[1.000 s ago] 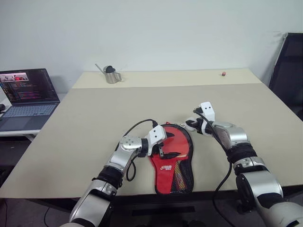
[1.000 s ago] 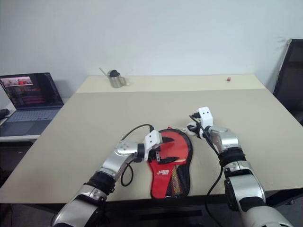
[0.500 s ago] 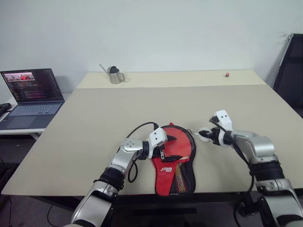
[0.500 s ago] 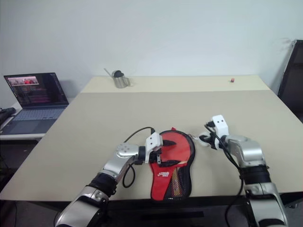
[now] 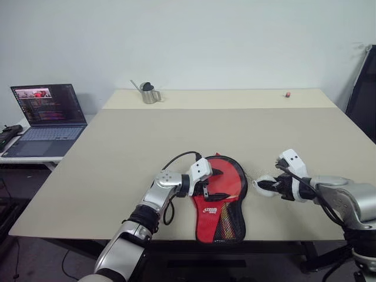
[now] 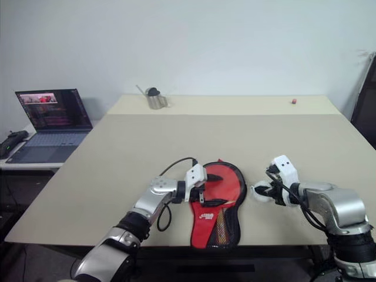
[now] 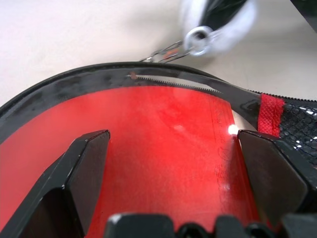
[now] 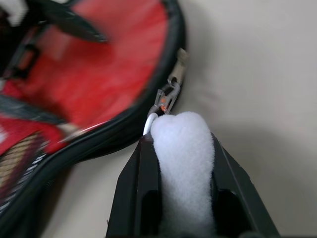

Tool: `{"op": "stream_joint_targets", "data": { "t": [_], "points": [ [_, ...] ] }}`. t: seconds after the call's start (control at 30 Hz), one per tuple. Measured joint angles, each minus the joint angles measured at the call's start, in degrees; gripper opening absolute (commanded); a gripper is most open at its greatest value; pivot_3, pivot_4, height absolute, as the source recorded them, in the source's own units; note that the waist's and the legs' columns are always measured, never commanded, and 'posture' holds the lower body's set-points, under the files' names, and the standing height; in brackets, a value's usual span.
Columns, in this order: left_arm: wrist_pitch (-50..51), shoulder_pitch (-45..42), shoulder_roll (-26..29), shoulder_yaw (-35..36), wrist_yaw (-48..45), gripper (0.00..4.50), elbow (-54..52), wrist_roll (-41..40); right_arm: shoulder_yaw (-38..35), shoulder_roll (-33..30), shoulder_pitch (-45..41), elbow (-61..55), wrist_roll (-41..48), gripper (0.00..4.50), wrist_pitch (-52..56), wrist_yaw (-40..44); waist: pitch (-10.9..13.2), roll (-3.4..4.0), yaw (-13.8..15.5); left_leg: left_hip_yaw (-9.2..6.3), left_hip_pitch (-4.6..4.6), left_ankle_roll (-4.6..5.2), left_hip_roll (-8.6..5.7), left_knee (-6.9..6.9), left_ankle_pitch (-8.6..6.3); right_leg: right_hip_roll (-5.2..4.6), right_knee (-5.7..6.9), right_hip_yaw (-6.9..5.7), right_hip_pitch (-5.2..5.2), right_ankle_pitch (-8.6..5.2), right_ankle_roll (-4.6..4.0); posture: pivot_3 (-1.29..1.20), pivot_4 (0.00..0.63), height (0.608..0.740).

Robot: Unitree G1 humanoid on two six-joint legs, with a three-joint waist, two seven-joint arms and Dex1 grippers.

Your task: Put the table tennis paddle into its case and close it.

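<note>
The case lies flat near the table's front edge, red side with its mesh panel and white logo facing up, black zipper rim around it. My left gripper is open, with its fingers spread over the red round part. In the left wrist view the zipper teeth stand apart along the rim. My right gripper is to the right of the case, shut on a white fluffy zipper pull that a small metal clasp links to the rim. I cannot tell the table tennis paddle apart from the case's red face.
A metal jug and a small red object sit at the table's far edge. An open laptop stands on a side table to the left. A dark chair is at the far right.
My right gripper has drawn back to the right and toward the table's front edge, keeping the white pull. The left gripper has stayed on the case. The camera view has shifted.
</note>
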Motion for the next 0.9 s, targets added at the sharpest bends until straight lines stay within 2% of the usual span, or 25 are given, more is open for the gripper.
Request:
{"op": "stream_joint_targets", "data": {
  "t": [0.13, 0.4, 0.9],
  "points": [
    [-0.7, -1.4, -0.9, -0.4, 0.2, 4.5, 2.5, 0.9, -1.2, -3.3, 2.5, -4.2, 3.6, 0.54, 3.1, 1.6, 0.0, 0.01, 0.3, -0.11, 0.32, 0.11, 0.02, -0.02, -0.07, 0.0, -0.53, -0.35, 0.7, 0.05, 0.11, 0.0, 0.15, 0.74],
    [-2.2, -5.5, -3.1, -1.9, 0.2, 4.5, 7.7, 2.9, -5.8, -8.1, 9.3, -10.9, 10.6, 0.54, 6.2, 4.1, 0.0, -0.05, 1.2, -0.12, 0.27, 0.15, -0.01, 0.0, -0.09, -0.1, -0.63, -0.41, 0.78, 0.07, 0.22, 0.0, 0.15, 0.74],
    [-4.5, -7.5, -5.4, -2.4, 0.5, 4.5, 11.6, 4.3, -13.8, -7.9, 32.1, -29.5, 25.0, 0.52, 9.2, 3.9, -0.1, -0.25, 2.2, -0.19, 0.28, 0.44, -0.11, 0.03, -0.24, -0.59, -0.72, -0.59, 0.99, -0.24, 0.8, 0.0, 0.15, 0.74]
  ]
}}
